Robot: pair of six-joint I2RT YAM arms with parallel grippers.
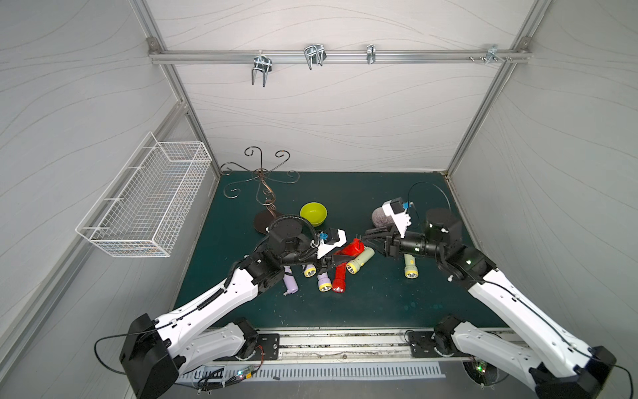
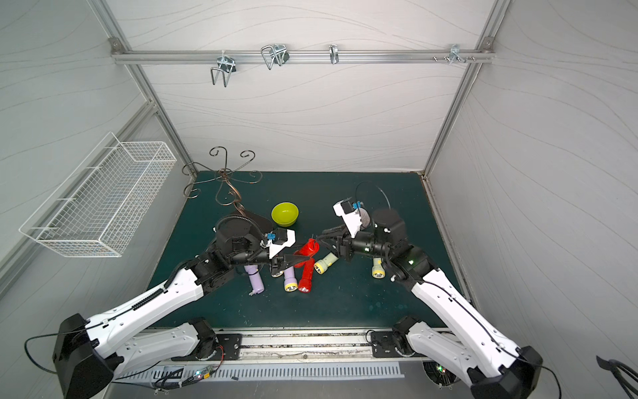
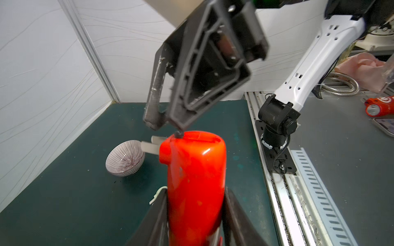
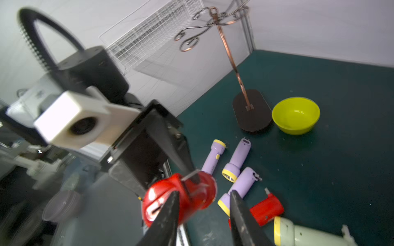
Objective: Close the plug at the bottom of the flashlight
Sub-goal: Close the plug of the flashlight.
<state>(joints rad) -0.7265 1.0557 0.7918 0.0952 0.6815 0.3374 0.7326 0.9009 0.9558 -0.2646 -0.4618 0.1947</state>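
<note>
Green counter [image 1: 379,304], both arms reaching in to meet over its middle. Left pincer [image 3: 195,198] pinches the red flashlight [image 3: 196,170] round its barrel and holds it raised off the counter, bottom end aimed at the other arm. Right pincer [image 3: 166,128] sits at that end with jaws spread, gripping nothing. One fingertip [image 3: 180,133] seems to rest on the rim of the end cap, though contact is hard to confirm. Loose flashlights [image 4: 236,157] lie on the counter beneath and beside the pair, a striped bowl [image 3: 125,157] farther off. Plug [image 3: 151,147]: two pale prongs standing out sideways from the bottom end, so not yet folded in. Judged step: the closing push itself, not yet made. Next move likely calls for the right fingertip to get onto the outer side of the prongs and swing them round into the recess in the end cap, with the left grip firm against the push. A slip off the thin prongs looks the main risk. Hard to read: right wrist view is blurred, prongs there only a grey sliver. In both top views the plug is too small to make out. The flashlight's head is cut off by the frame edge in the left wrist view, and the hinge sits hidden behind the fingertip.
</note>
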